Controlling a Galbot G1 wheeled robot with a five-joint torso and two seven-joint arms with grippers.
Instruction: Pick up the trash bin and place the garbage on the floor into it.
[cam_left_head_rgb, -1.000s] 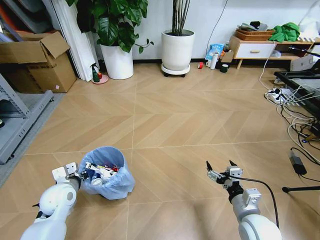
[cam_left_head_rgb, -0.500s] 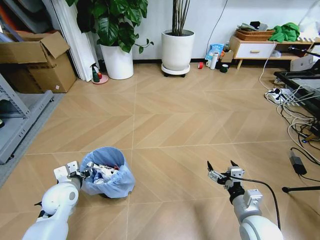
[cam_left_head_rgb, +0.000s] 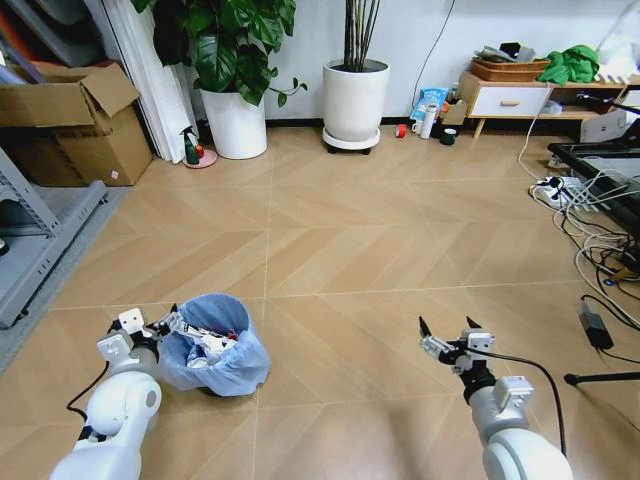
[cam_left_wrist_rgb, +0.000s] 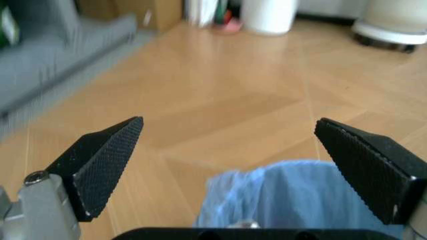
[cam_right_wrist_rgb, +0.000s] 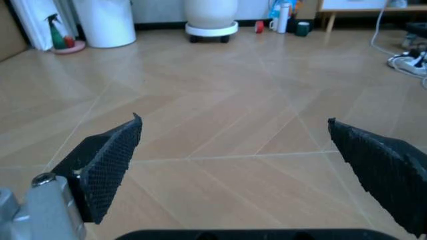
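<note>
Left gripper (cam_left_head_rgb: 165, 325) jaws spread, now released and backed just off the trash bin (cam_left_head_rgb: 212, 343) rim; bin sits on the floor (cam_left_head_rgb: 340, 250) with garbage (cam_left_head_rgb: 205, 340) inside. Open planks between. Right gripper (cam_left_head_rgb: 446, 334) jaws spread, hovering, barely shifted.

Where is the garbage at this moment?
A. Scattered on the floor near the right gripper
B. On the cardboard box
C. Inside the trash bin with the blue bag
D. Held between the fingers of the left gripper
C: the garbage lies inside the trash bin, beside the open left gripper.
</note>
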